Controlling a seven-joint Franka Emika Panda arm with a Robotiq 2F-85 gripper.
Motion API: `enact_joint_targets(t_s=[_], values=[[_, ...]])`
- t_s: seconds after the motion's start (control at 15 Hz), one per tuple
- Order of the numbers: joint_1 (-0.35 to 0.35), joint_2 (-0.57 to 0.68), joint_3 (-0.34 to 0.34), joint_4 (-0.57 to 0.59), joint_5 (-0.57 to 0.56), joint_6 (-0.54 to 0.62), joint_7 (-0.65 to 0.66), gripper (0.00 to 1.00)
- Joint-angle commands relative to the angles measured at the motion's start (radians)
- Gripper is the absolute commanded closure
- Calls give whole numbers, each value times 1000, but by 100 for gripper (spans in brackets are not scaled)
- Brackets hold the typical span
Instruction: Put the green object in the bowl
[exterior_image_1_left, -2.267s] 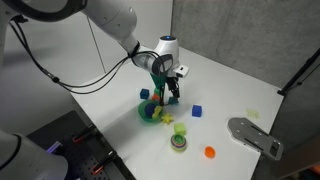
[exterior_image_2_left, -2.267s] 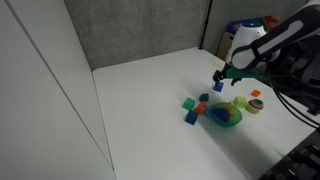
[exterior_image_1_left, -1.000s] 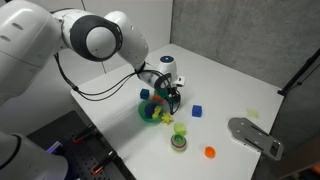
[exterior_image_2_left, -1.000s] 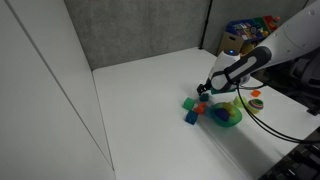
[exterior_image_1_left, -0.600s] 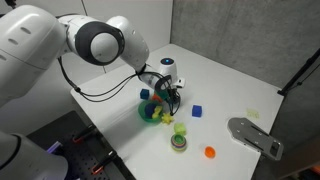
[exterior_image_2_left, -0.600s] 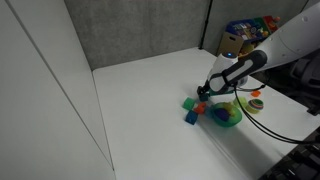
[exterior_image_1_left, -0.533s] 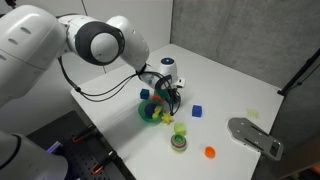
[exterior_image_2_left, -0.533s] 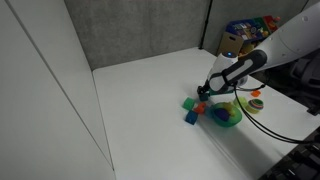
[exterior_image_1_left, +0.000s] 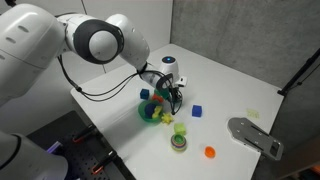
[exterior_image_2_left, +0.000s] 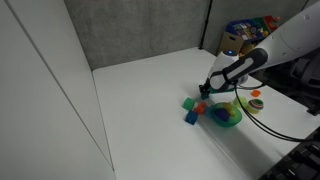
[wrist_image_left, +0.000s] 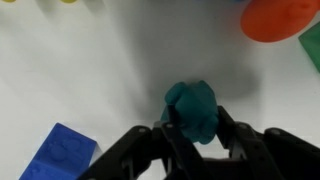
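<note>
In the wrist view, the green object (wrist_image_left: 192, 105), a small dark teal block, sits on the white table between my gripper (wrist_image_left: 195, 126) fingers. Both black fingers (wrist_image_left: 178, 142) press against its sides, so the gripper is shut on it. In both exterior views the gripper (exterior_image_1_left: 172, 98) (exterior_image_2_left: 203, 92) stands low over the table and in the first it hides the block. The bright-green bowl (exterior_image_1_left: 143, 111) (exterior_image_2_left: 236, 120) lies right beside the gripper and holds several coloured pieces.
A blue block (wrist_image_left: 58, 155) and an orange-red piece (wrist_image_left: 280, 17) lie close to the gripper. Farther off are a blue cube (exterior_image_1_left: 197, 111), a yellow-green piece (exterior_image_1_left: 180, 128), a green ring (exterior_image_1_left: 179, 143), an orange disc (exterior_image_1_left: 210, 152) and a grey plate (exterior_image_1_left: 255, 136).
The fingers have closed in on the teal block over the last second. The arm has come down low beside the bowl, moving sideways too.
</note>
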Motion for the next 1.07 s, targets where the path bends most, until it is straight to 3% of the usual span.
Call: enact_joint_targets(t_s=[0.0, 0.6, 1.0], values=[[26, -92, -25, -88, 13, -4, -2, 88], [114, -409, -77, -434, -12, 4, 13, 90], [92, -618, -34, -650, -2, -56, -20, 90]])
